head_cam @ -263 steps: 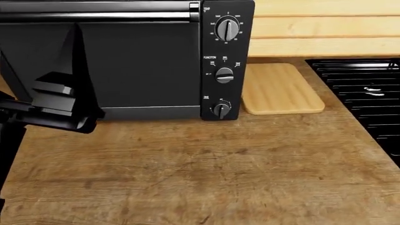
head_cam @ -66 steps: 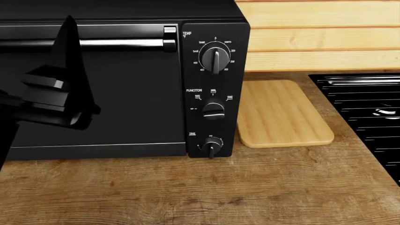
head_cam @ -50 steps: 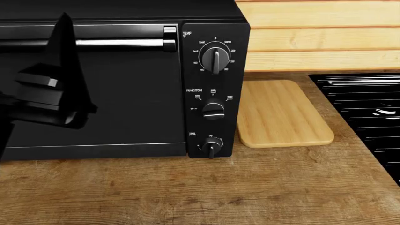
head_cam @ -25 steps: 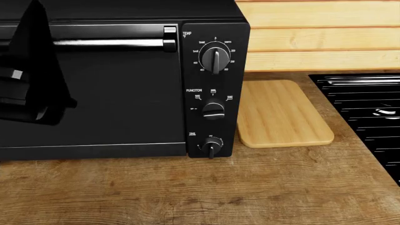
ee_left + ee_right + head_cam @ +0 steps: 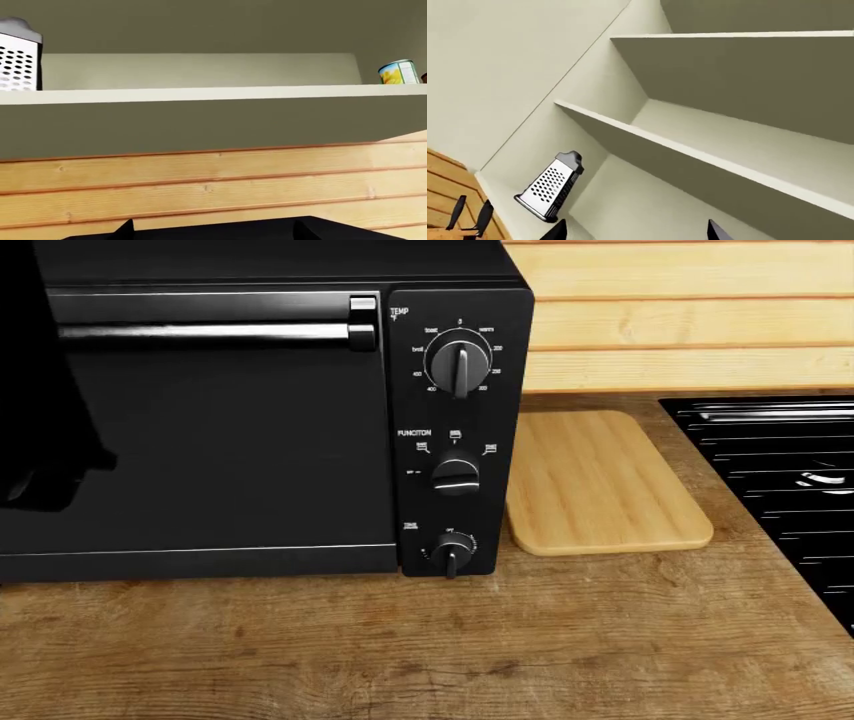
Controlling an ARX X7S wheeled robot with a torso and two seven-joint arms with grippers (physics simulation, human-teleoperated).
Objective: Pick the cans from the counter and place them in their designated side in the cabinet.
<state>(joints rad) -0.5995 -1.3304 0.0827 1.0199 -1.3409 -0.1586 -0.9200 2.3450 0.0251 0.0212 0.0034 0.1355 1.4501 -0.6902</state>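
Wood-grain counter (image 5: 441,650) fills the foreground of the head view, backed by a black oven (image 5: 267,410) with a cutting board (image 5: 601,480) beside it; no can is seen on the counter.

Left gripper (image 5: 210,231): only two dark fingertip stubs are shown at the frame edge, set apart with nothing between them. Ahead of and above it the cabinet shelf (image 5: 213,94) is seen, with a grater (image 5: 19,62) to one side and the labelled can (image 5: 398,72) far to the other side, standing upright on the shelf. In the head view only a dark mass of this arm is visible at the left edge.

Right gripper (image 5: 634,231): two fingertips are likewise seen apart and empty, raised toward the cabinet interior, the grater standing close beside one finger.

The black can is not visible in any view; its location cannot be told.

Judged step: one can appears placed and the other is to be located. The head is best turned until the can is found, and the gripper should be lowered over it with fingers wide, clear of the oven.
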